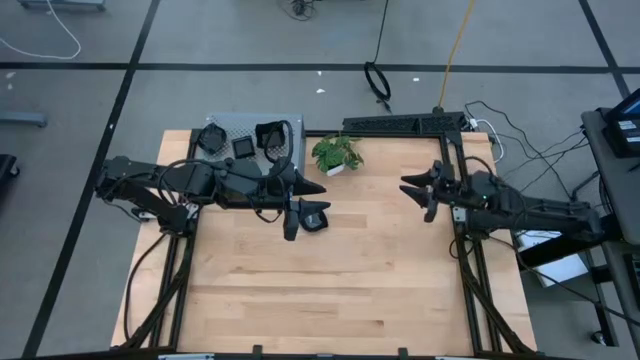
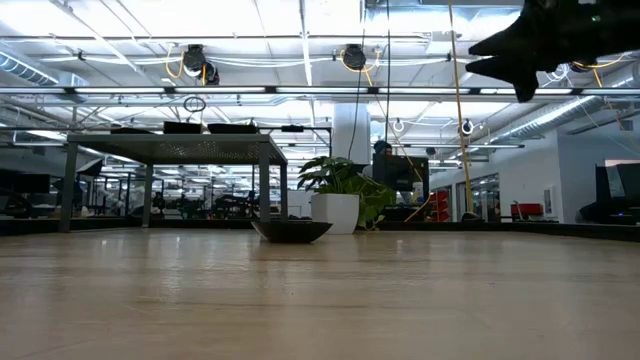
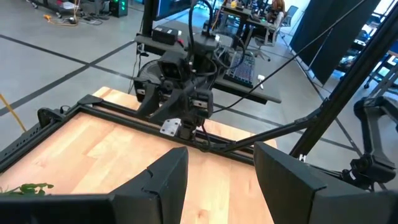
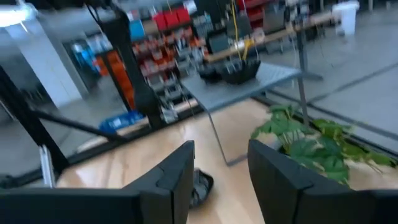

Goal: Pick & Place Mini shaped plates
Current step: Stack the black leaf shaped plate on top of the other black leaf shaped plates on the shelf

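The table (image 1: 340,290) is mostly bare. The grey tray (image 1: 225,125) at its far left corner holds several plates (image 1: 243,147), beside the plant (image 1: 337,153). One plate (image 1: 314,222) sits on the wood near the table's middle, so I judge the job nearly done, one plate left. The left gripper (image 1: 297,207) hovers high above that plate, fingers spread and empty. The right gripper (image 1: 420,190) waits near the right edge, raised, fingers also apart, empty.
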{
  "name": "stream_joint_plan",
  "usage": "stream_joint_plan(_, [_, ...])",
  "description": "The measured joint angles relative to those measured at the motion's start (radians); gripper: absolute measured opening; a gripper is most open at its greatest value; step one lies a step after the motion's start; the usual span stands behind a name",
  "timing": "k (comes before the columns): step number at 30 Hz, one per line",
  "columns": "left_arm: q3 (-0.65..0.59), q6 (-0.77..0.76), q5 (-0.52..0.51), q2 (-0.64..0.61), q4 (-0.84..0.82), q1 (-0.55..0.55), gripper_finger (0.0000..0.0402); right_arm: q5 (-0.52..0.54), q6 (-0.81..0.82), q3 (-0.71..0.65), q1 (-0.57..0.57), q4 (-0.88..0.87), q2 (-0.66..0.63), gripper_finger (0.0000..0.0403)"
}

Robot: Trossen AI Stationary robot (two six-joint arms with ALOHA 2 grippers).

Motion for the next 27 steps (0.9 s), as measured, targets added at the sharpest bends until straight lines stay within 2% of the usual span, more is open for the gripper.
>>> stream_joint_plan(7, [0.000, -0.013, 0.000, 0.000, -0.089, 0.000, 0.0186, 0.000, 0.002, -0.122, 0.000, 0.106, -0.109, 0.0135])
stream_joint_plan(14, [0.000, -0.013, 0.000, 0.015, -0.332, 0.000, 0.0186, 0.003, -0.003, -0.202, 0.000, 0.105, -0.127, 0.0135])
stream_joint_plan(17, [0.002, 0.002, 0.000, 0.035, -0.378, 0.001, 0.0186, 0.003, 0.001, -0.234, 0.000, 0.106, -0.127, 0.0135])
stream_joint_plan(20, [0.000, 0.103, 0.011, 0.053, -0.458, 0.001, 0.0186, 0.004, 0.002, -0.260, 0.000, 0.114, -0.127, 0.0135])
stream_joint_plan(27, [0.001, 0.470, 0.030, 0.139, -0.615, -0.007, 0.0186, -0.001, -0.004, -0.325, 0.000, 0.231, -0.126, 0.0134])
